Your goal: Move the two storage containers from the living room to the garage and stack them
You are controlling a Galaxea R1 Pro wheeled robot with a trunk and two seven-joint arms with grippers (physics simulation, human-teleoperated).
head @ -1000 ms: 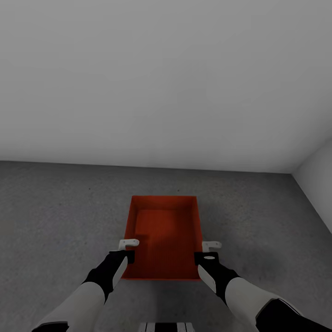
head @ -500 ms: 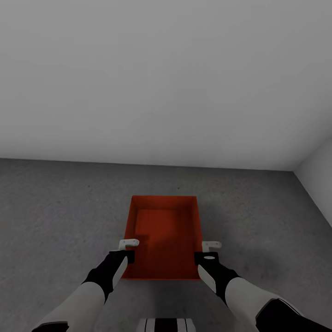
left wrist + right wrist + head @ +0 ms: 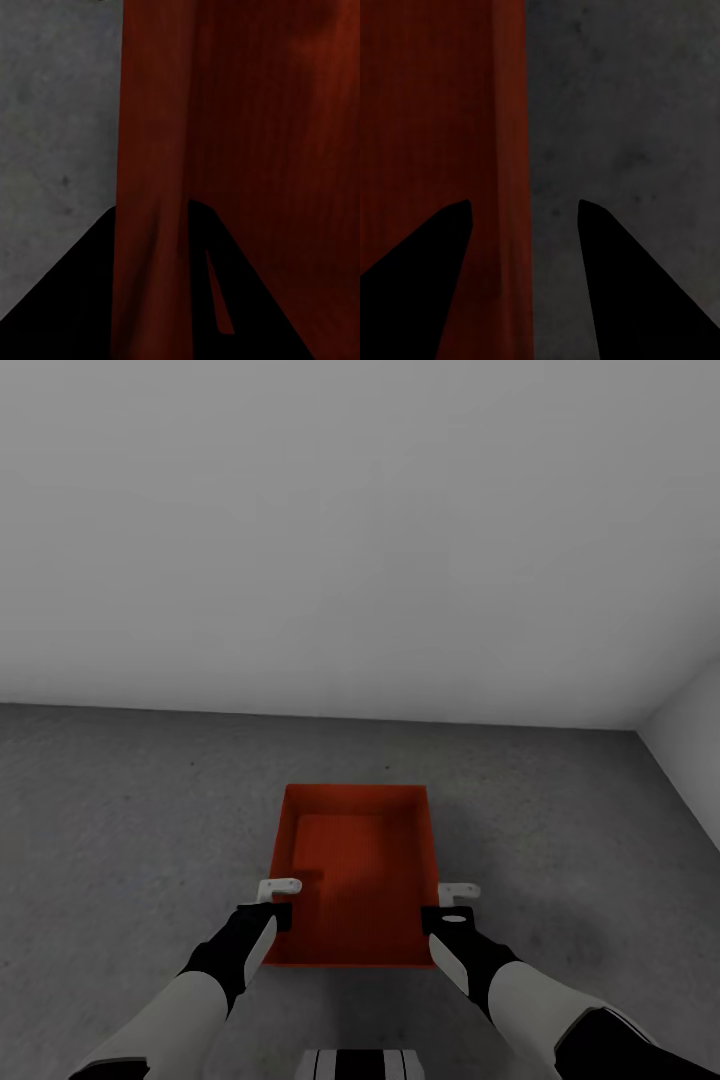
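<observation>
One storage container (image 3: 355,870) is showing held above the floor (image 3: 120,830), an orange-red lidless bin sitting near the middle of the scene; whether a second bin is nesting beneath it cannot be told from the head view. Two grippers are showing: the left gripper (image 3: 279,901) is sitting at the bin's left wall and the right gripper (image 3: 452,904) at its right wall. Two fingers are showing in each wrist view; those of the left gripper are straddling the bin's wall, and those of the right gripper are standing one over the bin, one over the concrete. Two pale walls are meeting at the far right corner.
</observation>
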